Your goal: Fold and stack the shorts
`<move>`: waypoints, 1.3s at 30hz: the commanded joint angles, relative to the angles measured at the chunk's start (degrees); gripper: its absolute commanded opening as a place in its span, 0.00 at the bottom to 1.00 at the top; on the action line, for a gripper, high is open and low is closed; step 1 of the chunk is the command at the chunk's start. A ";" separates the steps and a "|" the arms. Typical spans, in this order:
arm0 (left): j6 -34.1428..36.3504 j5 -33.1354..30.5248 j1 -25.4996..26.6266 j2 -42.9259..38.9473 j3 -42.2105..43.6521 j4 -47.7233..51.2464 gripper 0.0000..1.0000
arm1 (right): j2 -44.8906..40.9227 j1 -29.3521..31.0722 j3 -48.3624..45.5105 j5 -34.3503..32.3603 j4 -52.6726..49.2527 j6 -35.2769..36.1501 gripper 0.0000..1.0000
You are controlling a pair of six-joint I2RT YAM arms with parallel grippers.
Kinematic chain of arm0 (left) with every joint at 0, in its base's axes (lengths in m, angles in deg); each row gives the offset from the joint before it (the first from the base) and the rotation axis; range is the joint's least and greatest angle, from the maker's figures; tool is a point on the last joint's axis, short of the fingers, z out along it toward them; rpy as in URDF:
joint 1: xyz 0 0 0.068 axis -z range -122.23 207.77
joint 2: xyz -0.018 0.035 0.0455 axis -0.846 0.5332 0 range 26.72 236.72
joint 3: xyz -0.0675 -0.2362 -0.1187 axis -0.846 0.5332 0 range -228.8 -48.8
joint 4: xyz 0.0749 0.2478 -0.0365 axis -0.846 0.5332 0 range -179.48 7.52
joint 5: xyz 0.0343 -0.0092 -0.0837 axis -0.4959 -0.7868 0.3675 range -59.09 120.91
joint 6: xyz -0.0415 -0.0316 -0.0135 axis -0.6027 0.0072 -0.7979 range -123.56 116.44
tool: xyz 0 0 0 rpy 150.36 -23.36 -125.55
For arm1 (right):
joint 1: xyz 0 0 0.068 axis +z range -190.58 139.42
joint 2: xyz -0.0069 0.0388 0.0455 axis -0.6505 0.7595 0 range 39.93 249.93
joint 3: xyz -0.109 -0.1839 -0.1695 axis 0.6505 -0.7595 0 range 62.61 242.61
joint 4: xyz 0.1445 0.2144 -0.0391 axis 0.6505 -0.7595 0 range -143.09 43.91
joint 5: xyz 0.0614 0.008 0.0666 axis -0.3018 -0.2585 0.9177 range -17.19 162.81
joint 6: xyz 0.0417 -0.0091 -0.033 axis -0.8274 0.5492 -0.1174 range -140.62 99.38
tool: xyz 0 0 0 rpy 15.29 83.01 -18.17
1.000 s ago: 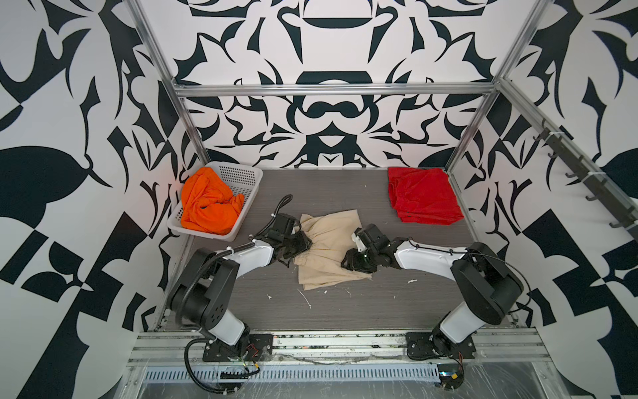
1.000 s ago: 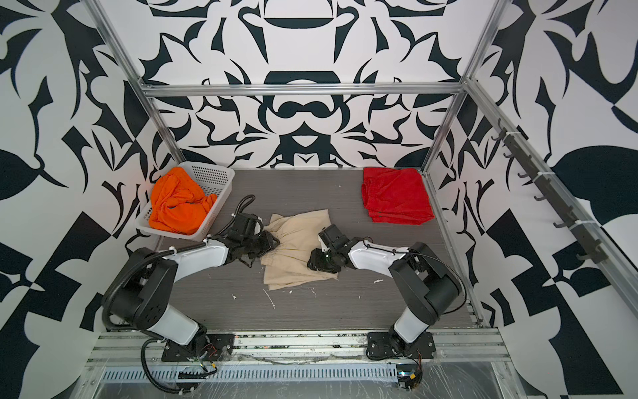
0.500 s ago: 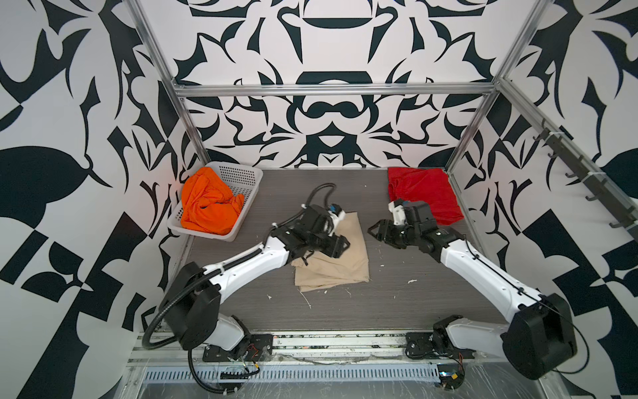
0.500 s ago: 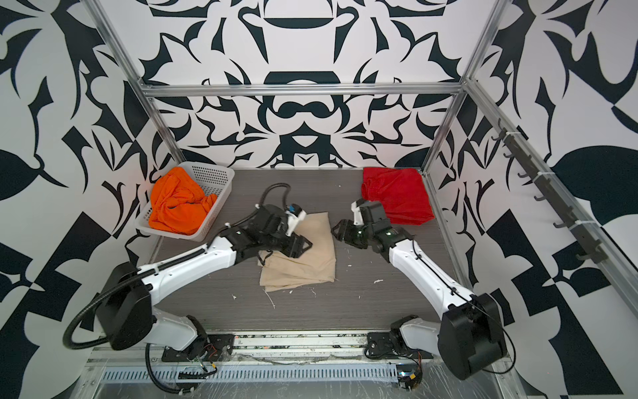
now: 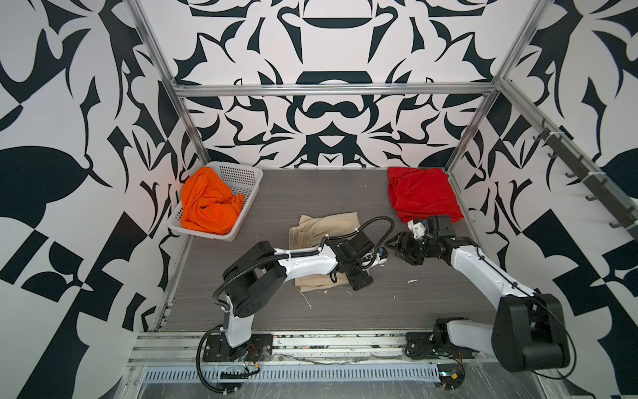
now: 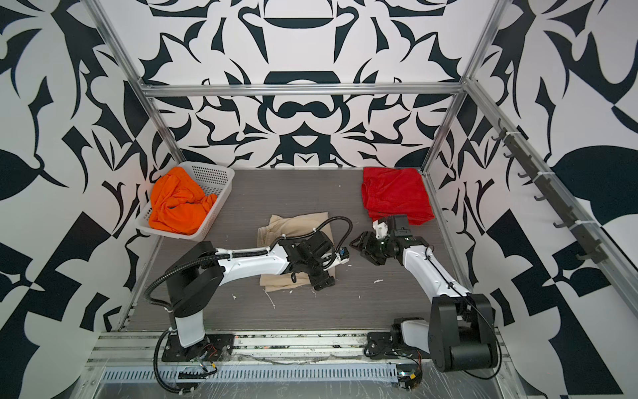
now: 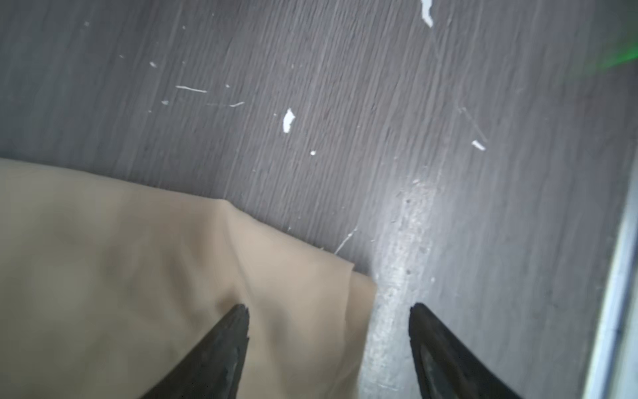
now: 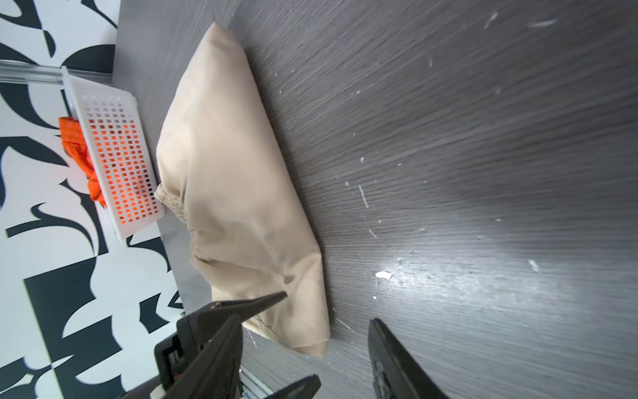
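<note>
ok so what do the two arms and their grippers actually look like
The left arm and right arm match: glossy white shells between bulky black joints, on black bases. A black corrugated hose loops over the left wrist, and a thin black cable runs along the right forearm. The left gripper and right gripper have black fingers tapering to narrow tips.

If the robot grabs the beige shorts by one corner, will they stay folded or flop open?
Probably flop: the beige shorts look thin and soft, with wrinkles and puffy folded edges. Pushed, they'd likely bunch up, not roll; nothing round or stiff shows.
</note>
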 commanded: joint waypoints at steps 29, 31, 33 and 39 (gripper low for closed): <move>-2.43 -2.77 1.41 -10.40 16.83 -24.54 0.20 | 23.28 5.72 3.18 14.29 21.65 -12.07 0.66; -2.75 -1.98 1.15 -11.70 17.57 -26.23 0.20 | 25.36 7.17 3.45 15.48 24.51 -13.63 0.67; -3.02 -1.73 0.98 -12.51 18.19 -27.22 0.20 | 26.53 8.79 3.78 15.67 26.62 -14.95 0.67; -2.93 0.30 0.98 -11.87 18.51 -26.84 0.20 | 30.52 11.79 4.23 17.05 34.93 -19.46 0.68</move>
